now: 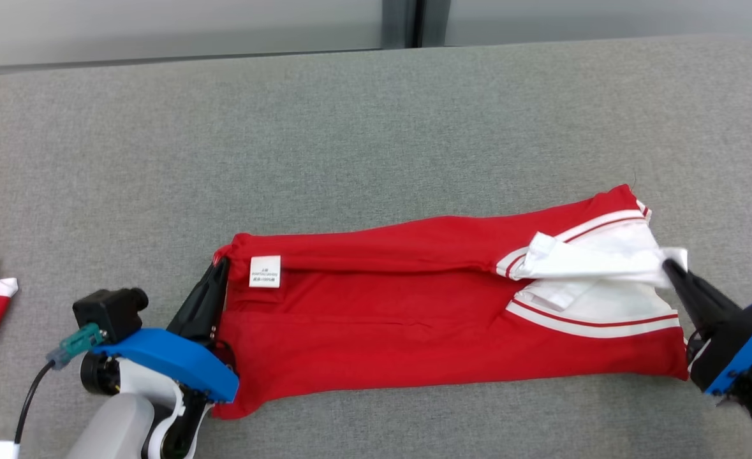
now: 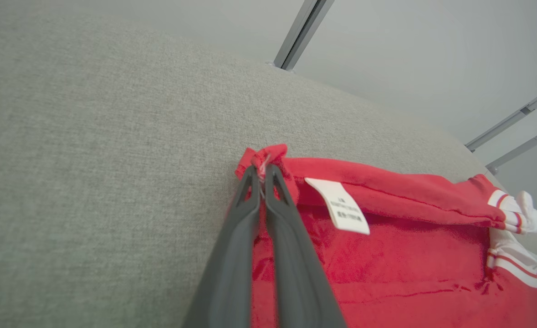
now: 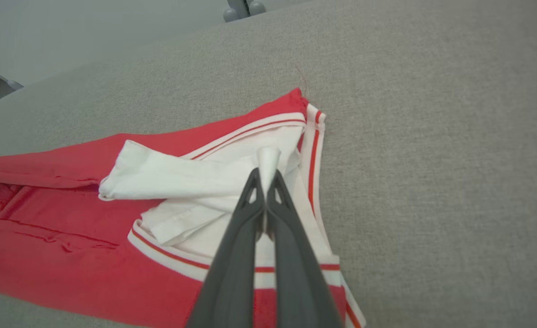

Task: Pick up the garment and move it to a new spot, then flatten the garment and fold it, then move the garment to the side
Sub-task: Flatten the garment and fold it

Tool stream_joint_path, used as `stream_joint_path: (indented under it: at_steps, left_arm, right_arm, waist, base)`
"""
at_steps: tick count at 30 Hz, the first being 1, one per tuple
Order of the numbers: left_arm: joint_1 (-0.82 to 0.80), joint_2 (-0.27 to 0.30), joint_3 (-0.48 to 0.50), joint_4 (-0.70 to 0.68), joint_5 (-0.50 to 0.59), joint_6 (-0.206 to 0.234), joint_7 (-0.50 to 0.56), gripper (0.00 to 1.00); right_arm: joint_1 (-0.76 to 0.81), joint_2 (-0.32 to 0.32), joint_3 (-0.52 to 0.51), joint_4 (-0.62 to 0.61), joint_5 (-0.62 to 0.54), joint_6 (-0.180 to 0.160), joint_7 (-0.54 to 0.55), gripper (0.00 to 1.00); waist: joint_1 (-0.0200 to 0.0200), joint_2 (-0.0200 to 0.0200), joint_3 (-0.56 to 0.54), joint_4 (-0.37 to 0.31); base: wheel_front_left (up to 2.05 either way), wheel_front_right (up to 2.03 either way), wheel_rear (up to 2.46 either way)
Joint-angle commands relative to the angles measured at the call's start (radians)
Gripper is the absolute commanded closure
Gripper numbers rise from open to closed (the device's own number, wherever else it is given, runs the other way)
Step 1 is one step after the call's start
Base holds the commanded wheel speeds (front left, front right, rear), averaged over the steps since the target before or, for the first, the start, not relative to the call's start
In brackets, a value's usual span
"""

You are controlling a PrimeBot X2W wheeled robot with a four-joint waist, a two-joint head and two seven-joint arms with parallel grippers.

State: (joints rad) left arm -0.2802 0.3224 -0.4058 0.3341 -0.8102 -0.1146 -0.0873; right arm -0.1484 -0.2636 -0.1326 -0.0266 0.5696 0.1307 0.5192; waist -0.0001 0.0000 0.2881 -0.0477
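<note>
At mid-lower frame the garment (image 1: pixel 414 306) lies on the table (image 1: pixel 376 127). My left gripper (image 1: pixel 221 264) pinches its red corner, right gripper (image 1: pixel 669 266) its white flap. I'd open the left gripper and let the red corner go.

White tag (image 1: pixel 265 271) on red garment (image 1: pixel 414 319): tiny print, illegible

Red garment (image 1: pixel 414 319) with white striped trim lies folded lengthwise, stretched flat between both grippers. Its red corner sits pinched in the left gripper (image 1: pixel 221 268), its white end in the right gripper (image 1: pixel 671 269).
</note>
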Motion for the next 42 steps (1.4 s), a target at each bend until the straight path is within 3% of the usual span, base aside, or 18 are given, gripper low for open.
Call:
stream_joint_path:
  at_steps: [1,2,3,4,5,7,8,17,25,28,42]
  left_arm:
    - [0.019,0.003,0.000,0.007,-0.001,0.007,-0.007,1.00]
    - [0.025,-0.002,0.003,0.012,-0.007,0.010,-0.009,1.00]
    - [0.029,-0.003,0.002,0.014,-0.006,0.013,-0.011,1.00]
    - [0.033,-0.005,0.004,0.017,-0.009,0.016,-0.015,0.83]
    - [0.037,-0.008,0.007,0.018,-0.012,0.018,-0.021,0.68]
    - [0.051,-0.012,0.009,0.020,-0.009,0.027,-0.034,0.12]
    - [0.057,-0.015,0.010,0.020,-0.006,0.033,-0.041,0.00]
    - [0.076,-0.031,0.050,0.016,0.026,0.074,-0.146,0.00]
    - [0.032,-0.016,0.101,0.008,0.226,0.136,-0.179,0.00]
    - [0.045,-0.034,0.133,-0.007,0.296,0.150,-0.178,0.00]
    - [0.102,-0.089,0.226,0.011,0.390,0.101,-0.179,0.00]
  right_arm:
    - [0.023,0.012,-0.008,-0.011,-0.006,0.000,0.010,1.00]
    - [0.033,0.023,-0.011,-0.018,-0.005,0.000,0.018,1.00]
    - [0.041,0.031,-0.014,-0.025,-0.004,0.000,0.026,0.26]
    - [0.048,0.036,-0.017,-0.032,-0.006,0.000,0.030,0.00]
    - [0.055,0.043,-0.018,-0.037,-0.010,0.000,0.032,0.00]
    - [0.072,0.053,-0.019,-0.040,-0.017,0.000,0.042,0.00]
    - [0.080,0.056,-0.019,-0.040,-0.020,0.000,0.048,0.00]
    - [0.119,0.086,-0.074,-0.058,-0.076,0.000,0.046,0.00]
    - [0.063,0.126,-0.119,-0.011,-0.170,0.000,0.064,0.00]
    - [0.037,0.144,-0.126,0.030,-0.199,0.000,0.062,0.00]
    - [-0.141,0.136,-0.144,0.278,-0.287,0.000,0.079,0.00]
  waist:
    - [0.0001,0.0000,-0.006,-0.005]
    - [0.0001,0.0000,-0.009,-0.008]
    - [0.0001,0.0000,-0.011,-0.010]
    - [0.0001,0.0000,-0.014,-0.011]
    - [0.0001,0.0000,-0.016,-0.012]
    - [0.0001,0.0000,-0.022,-0.013]
    - [0.0001,0.0000,-0.025,-0.012]
    - [0.0001,0.0000,-0.073,0.006]
    - [0.0001,0.0000,-0.097,0.018]
    - [0.0001,0.0000,-0.099,0.021]
    - [0.0001,0.0000,-0.074,0.046]
  base:
    - [0.00,0.00,0.00]
    - [0.00,0.00,0.00]
    - [0.00,0.00,0.00]
    - [0.00,0.00,0.00]
    - [0.00,0.00,0.00]
    - [0.00,0.00,0.00]
    - [0.00,0.00,0.00]
    - [0.00,0.00,0.00]
    - [0.00,0.00,0.00]
    - [0.00,0.00,0.00]
    - [0.00,0.00,0.00]
